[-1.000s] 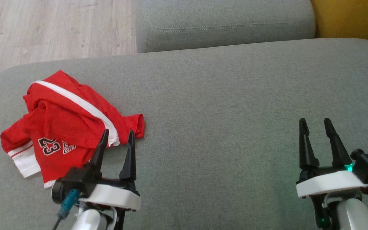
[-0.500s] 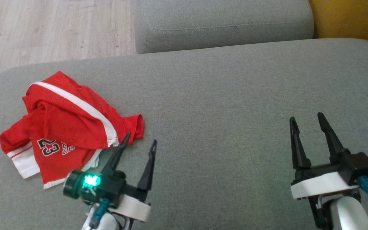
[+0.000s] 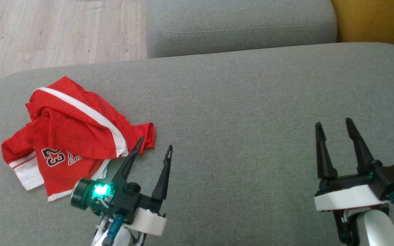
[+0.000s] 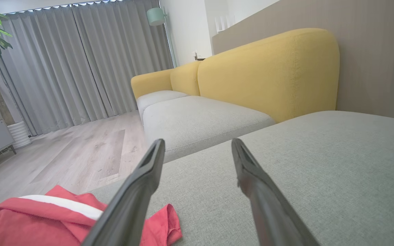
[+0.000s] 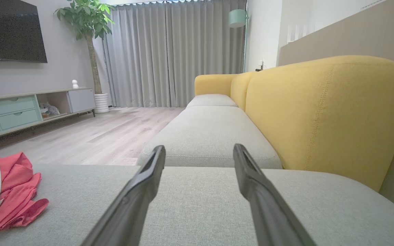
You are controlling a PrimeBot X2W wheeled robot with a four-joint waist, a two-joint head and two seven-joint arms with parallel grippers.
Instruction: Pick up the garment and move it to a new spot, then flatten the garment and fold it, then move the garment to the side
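Observation:
The garment is a crumpled red jersey with a white stripe and the number 23, lying on the left part of the grey seat cushion. It also shows at the lower left in the left wrist view and at the left edge in the right wrist view. My left gripper is open, tilted to the right, its left fingertip over the garment's right corner. My right gripper hovers open over bare cushion at the right, holding nothing.
A second grey cushion lies beyond the seat, with wooden floor to its left and a yellow backrest at the right. The wrist views show grey curtains, a potted plant and a low cabinet.
My left gripper has swung to the right, off the garment's lower edge, and tilted over, so its green light now shows. My right gripper shifted slightly. The garment lies as before.

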